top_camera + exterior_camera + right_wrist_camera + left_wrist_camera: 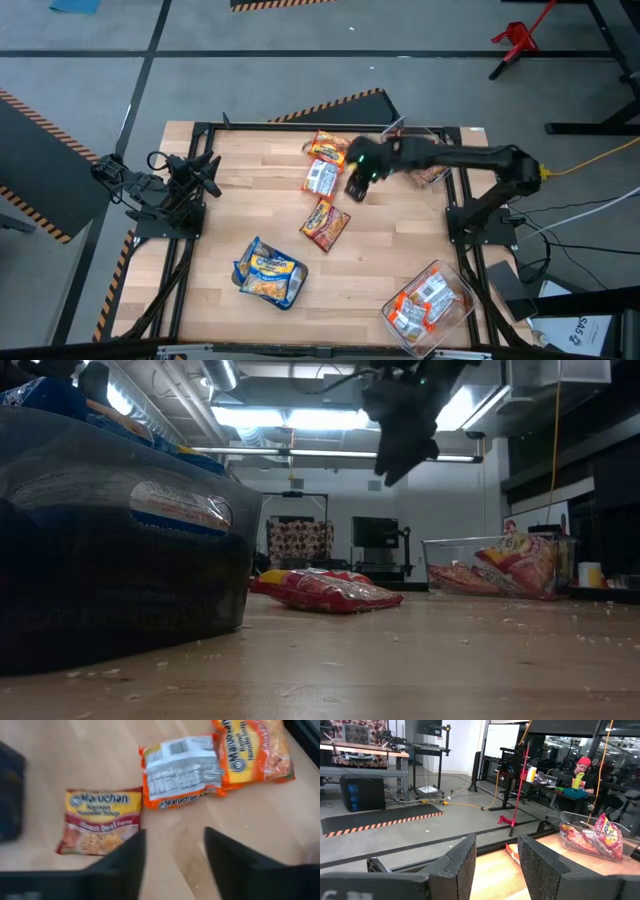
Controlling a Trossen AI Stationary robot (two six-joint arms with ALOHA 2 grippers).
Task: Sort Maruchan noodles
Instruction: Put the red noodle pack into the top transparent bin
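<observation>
right arm poised over three loose packets, jaws empty

high view: we see our right gripper (358, 180) hanging over the middle of the table (220, 225), just beside the orange face-down packet (321, 178) and above-right of the dark red packet (325, 223). a second orange packet (328, 149) lies at the far edge, overlapping the face-down one. our left gripper (200, 175) waits at the left edge, well apart from all three, so we judge the right arm is the one to reach. sorted stock sits in a blue-yellow pile (268, 272) near the front, a clear bin of orange packets (430, 300) at the front right, and a far bin (430, 170) behind our right arm.

low view: the right gripper (400, 435) hangs well clear of the wood with nothing in it. the dark red packet (330, 592) lies flat beyond; the dark tray wall (120, 560) fills the near left.

left wrist view: our left fingers (462, 865) stand parted, nothing between them, looking past the table's edge toward the far bin (592, 837).

right wrist view: our right fingers (125, 855) stand partly apart and empty over bare wood. the dark red packet (100, 822) lies just ahead of one finger, the face-down orange packet (182, 770) farther ahead between the two. the red packet's long axis runs across the jaw gap, so we judge a wrist turn or a grab on its short edge is called for.
</observation>
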